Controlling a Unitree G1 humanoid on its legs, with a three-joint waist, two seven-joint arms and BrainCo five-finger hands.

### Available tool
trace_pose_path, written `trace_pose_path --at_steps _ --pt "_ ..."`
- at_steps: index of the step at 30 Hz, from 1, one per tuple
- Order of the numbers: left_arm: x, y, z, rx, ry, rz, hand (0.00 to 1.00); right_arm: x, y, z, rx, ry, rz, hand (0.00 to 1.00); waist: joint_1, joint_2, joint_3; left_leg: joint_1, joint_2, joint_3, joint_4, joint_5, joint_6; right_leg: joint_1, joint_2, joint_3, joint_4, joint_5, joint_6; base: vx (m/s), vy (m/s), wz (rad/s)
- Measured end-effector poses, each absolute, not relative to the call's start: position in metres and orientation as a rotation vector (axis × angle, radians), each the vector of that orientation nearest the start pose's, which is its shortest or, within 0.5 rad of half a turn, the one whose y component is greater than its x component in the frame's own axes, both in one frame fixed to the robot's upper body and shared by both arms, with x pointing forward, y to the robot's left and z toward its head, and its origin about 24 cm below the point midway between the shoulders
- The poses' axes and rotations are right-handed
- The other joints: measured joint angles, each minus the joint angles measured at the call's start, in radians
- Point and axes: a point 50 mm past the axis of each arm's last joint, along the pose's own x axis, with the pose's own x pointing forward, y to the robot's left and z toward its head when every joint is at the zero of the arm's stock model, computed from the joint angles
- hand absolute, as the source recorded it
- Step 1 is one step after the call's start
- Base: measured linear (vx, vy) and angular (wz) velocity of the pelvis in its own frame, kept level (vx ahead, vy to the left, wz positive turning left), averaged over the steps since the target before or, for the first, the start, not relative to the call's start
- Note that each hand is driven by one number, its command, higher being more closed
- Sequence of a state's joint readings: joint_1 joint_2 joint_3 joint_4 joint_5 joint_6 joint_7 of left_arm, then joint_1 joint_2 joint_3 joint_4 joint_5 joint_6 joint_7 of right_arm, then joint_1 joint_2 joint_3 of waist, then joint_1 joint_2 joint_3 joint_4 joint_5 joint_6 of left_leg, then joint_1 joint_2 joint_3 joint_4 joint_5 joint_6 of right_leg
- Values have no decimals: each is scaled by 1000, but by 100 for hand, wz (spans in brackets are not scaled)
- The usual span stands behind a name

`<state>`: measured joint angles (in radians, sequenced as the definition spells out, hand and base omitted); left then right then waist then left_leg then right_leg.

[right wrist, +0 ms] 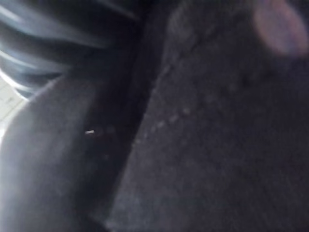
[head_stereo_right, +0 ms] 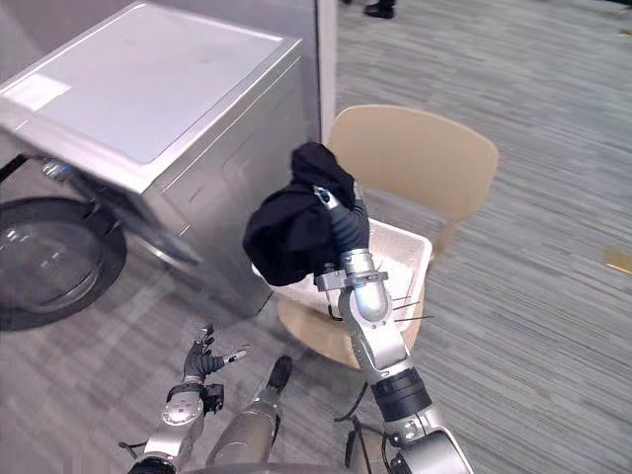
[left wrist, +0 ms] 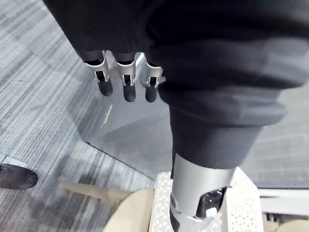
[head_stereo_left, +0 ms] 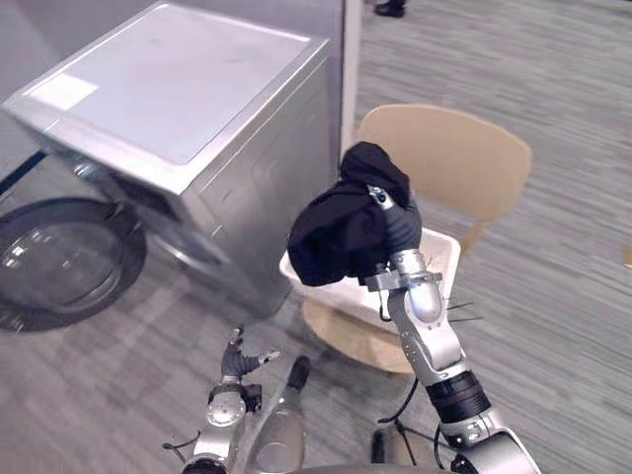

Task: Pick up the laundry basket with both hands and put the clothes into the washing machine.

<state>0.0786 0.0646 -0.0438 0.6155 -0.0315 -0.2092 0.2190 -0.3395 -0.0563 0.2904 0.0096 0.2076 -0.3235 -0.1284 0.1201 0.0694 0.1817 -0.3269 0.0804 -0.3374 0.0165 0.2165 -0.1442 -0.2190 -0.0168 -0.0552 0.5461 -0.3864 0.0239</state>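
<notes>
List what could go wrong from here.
1. The cloth hangs loosely bunched over the right hand above the basket; it may slide off onto the floor on the way across.
2. The door of the machine stands open far left, past its corner; arm or cloth may catch there.

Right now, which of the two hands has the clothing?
The right hand, raised above the white basket, with the black garment draped over it. The left hand is low and empty.
</notes>
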Motion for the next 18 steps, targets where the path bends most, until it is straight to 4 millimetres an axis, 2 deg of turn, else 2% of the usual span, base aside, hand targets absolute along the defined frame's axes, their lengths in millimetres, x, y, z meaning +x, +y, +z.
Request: trace_pose_path --at_steps 1,2,3,4,5,6,7,8,10,11,13,14,16,18 --pt "184 163 -82 67 444 182 0 285 -80 149 126 -581 256 100 0 32 2 -20 27 -22 -22 -67 61 -2 19 -63 -13 16 -25 -256 -194 93" --pt "183 155 -79 59 428 132 0 288 -83 148 64 -582 253 100 -1 35 4 -19 40 15 -54 -184 117 11 14 -96 -70 60 -51 -215 -101 108" --pt "184 150 -77 53 416 111 0 291 -84 148 27 -587 255 100 2 33 5 -34 42 74 -44 -192 115 13 2 -124 -105 88 -60 -191 -86 94" --pt "188 144 -71 49 382 83 0 296 -84 150 -25 -593 262 100 -1 31 5 -42 20 174 -19 -157 84 19 -25 -155 -150 124 -65 -203 -79 103" --pt "196 141 -58 36 318 65 0 297 -84 151 -51 -597 258 100 -22 25 4 -40 -20 250 34 -142 92 15 -62 -194 -188 159 -65 -164 -73 114" --pt "200 141 -46 28 259 63 0 299 -83 152 -67 -598 260 100 -31 25 4 -29 -34 291 90 -142 92 12 -78 -214 -203 174 -65 -149 -57 98" --pt "205 142 -34 23 191 65 0 300 -83 151 -88 -591 264 100 -30 24 4 -11 -38 324 149 -145 96 10 -94 -226 -211 184 -63 -183 -18 85" --pt "214 143 -14 28 83 52 0 302 -84 147 -131 -576 273 100 -31 24 1 50 -23 356 234 -176 88 12 -115 -257 -227 199 -61 -150 -9 77" --pt "221 142 0 55 2 23 0 304 -80 143 -162 -559 299 100 -42 26 0 105 8 370 242 -213 68 18 -126 -292 -255 220 -52 -95 47 77" --pt "227 138 10 103 -58 -27 0 306 -72 139 -192 -545 339 100 -55 30 -4 167 31 380 176 -217 60 33 -125 -330 -293 250 -41 -71 100 71" --pt "232 128 16 165 -99 -97 0 305 -69 137 -234 -544 376 100 -60 42 -12 222 46 391 69 -204 43 48 -114 -361 -325 273 -25 -40 150 71" --pt "239 118 25 234 -158 -169 0 306 -64 139 -282 -555 425 100 -79 45 -27 232 57 382 -6 -201 38 62 -105 -410 -363 300 -3 -54 195 76" --pt "246 112 28 291 -189 -211 0 310 -57 141 -306 -559 458 100 -76 27 -36 224 45 365 -22 -199 37 66 -110 -419 -388 326 5 -56 175 58" --pt "251 109 32 322 -210 -230 0 310 -43 143 -341 -565 526 100 -73 8 -45 234 13 341 -15 -194 41 126 -121 -422 -452 360 32 -40 174 48"
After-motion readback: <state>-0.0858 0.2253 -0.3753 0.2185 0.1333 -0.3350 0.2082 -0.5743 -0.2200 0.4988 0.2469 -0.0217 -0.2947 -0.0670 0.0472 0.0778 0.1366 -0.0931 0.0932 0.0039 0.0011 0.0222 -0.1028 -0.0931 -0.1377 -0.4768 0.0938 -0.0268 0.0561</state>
